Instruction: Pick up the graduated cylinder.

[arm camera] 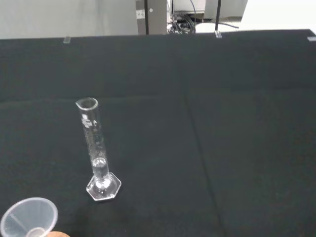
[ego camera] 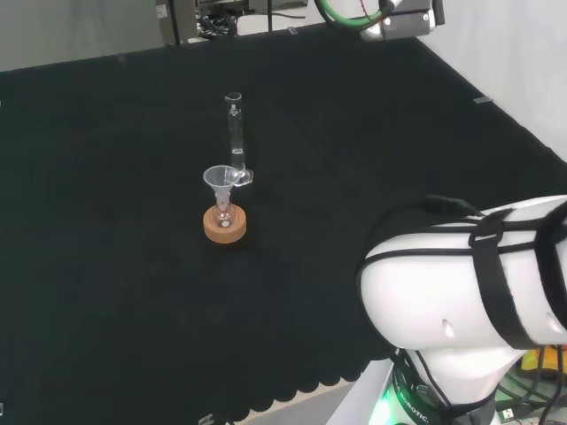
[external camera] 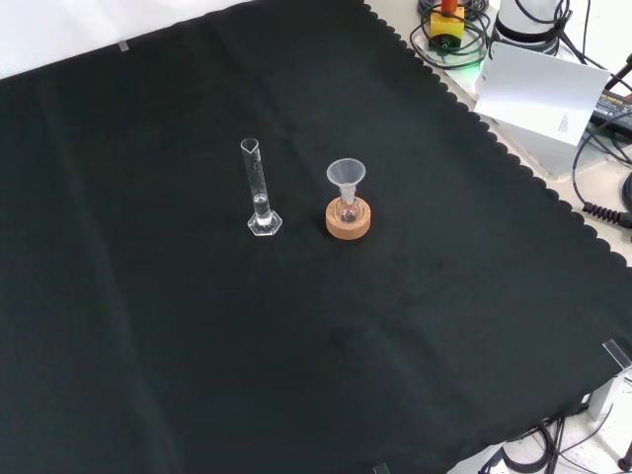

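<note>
Looking down, we see a black cloth (external camera: 197, 375) on the bench, with cables (external camera: 602, 148) past its edge. Our graduated cylinder (external camera: 259, 193) stands upright just beside a funnel (external camera: 346, 178) on a cork ring (external camera: 350, 221). We cannot tell how our hand is set.

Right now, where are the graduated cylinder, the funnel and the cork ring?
graduated cylinder (external camera: 257, 188), front view, mid-tube.
funnel (external camera: 347, 174), front view, cone wall.
cork ring (external camera: 350, 227), front view, front side.
</note>
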